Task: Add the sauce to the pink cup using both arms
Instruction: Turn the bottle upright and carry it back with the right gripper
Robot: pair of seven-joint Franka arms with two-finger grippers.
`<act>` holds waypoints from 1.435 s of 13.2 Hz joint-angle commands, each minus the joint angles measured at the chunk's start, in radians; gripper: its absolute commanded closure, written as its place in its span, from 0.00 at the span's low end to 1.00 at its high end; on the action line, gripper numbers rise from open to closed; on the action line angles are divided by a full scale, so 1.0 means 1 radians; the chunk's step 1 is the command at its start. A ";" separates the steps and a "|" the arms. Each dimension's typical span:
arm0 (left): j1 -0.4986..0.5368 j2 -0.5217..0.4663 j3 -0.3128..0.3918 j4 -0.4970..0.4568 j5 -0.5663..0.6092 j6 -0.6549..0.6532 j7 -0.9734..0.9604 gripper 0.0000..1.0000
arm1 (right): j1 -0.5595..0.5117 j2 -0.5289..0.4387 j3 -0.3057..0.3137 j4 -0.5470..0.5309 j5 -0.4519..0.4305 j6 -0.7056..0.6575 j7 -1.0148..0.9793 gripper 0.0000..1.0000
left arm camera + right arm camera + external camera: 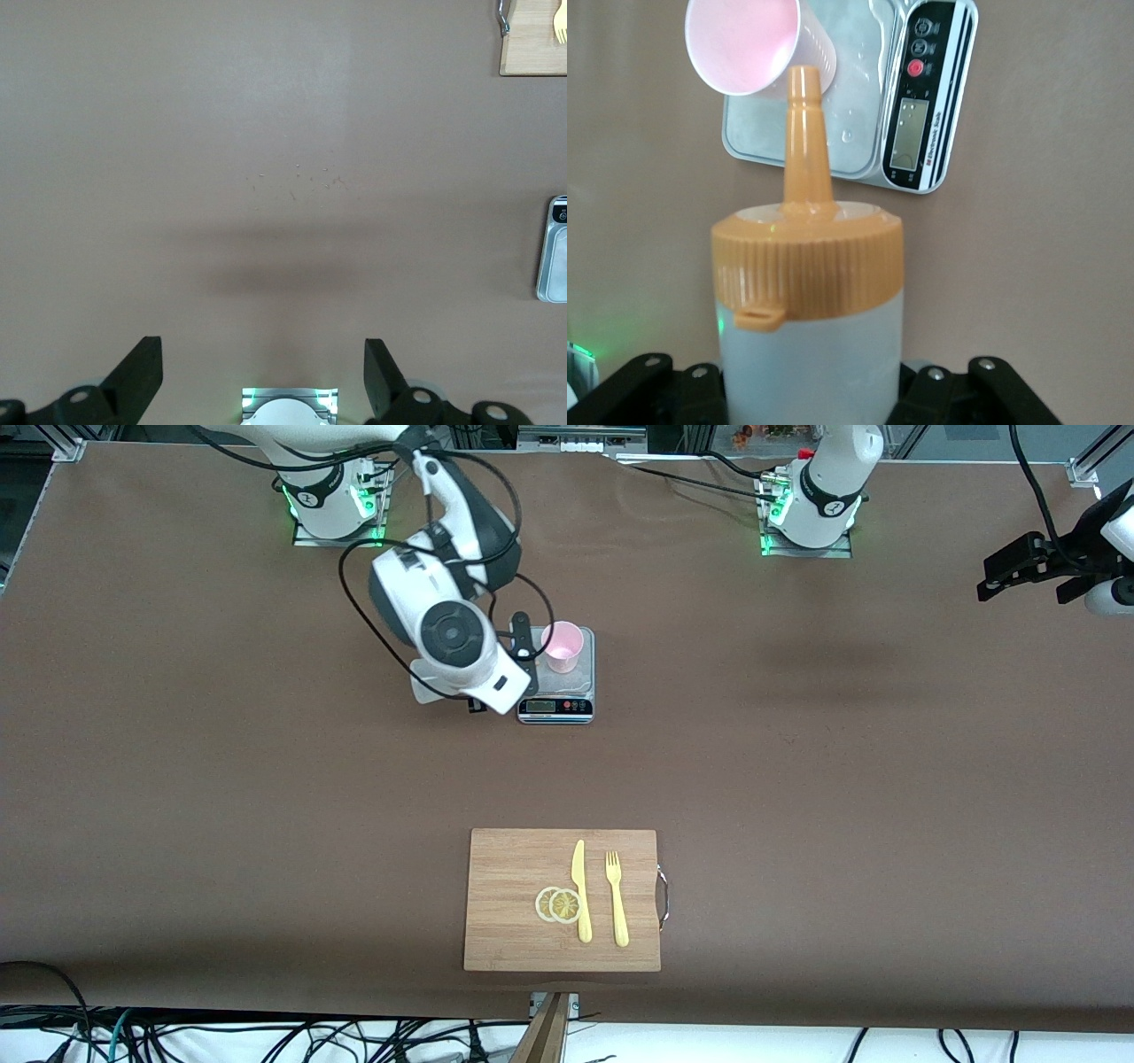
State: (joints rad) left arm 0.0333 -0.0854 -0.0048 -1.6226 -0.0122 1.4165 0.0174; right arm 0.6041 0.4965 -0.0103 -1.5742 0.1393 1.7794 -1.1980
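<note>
The pink cup (563, 646) stands upright on the silver scale (567, 684) in the middle of the table. My right gripper (524, 646) is right beside the cup, toward the right arm's end. In the front view its wrist hides the bottle. In the right wrist view the right gripper (811, 394) is shut on the whitish sauce bottle (808, 350). The bottle's orange nozzle (804, 133) points at the rim of the cup (749, 44). My left gripper (997, 583) waits in the air over the left arm's end of the table. It is open and empty in the left wrist view (263, 376).
A wooden cutting board (496, 868) lies near the front edge, with a yellow knife (580, 890), a yellow fork (617, 899) and two lemon slices (558, 904) on it. The scale's display panel (926, 97) faces the front camera. Black cables loop around the right arm.
</note>
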 commanded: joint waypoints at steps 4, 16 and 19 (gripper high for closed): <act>0.004 -0.016 -0.006 -0.013 -0.005 -0.004 -0.007 0.00 | -0.187 -0.020 0.007 -0.012 0.201 -0.008 -0.329 1.00; 0.004 -0.016 -0.006 -0.013 -0.005 -0.004 -0.011 0.00 | -0.596 0.100 0.009 -0.058 0.578 -0.184 -0.957 1.00; 0.004 -0.016 -0.006 -0.013 -0.005 -0.004 -0.011 0.00 | -0.681 0.129 0.009 -0.061 0.585 -0.259 -1.041 1.00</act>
State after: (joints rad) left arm 0.0333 -0.0854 -0.0055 -1.6229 -0.0122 1.4165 0.0174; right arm -0.0253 0.6193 -0.0172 -1.6293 0.6971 1.5700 -2.1928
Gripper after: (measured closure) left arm 0.000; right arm 0.784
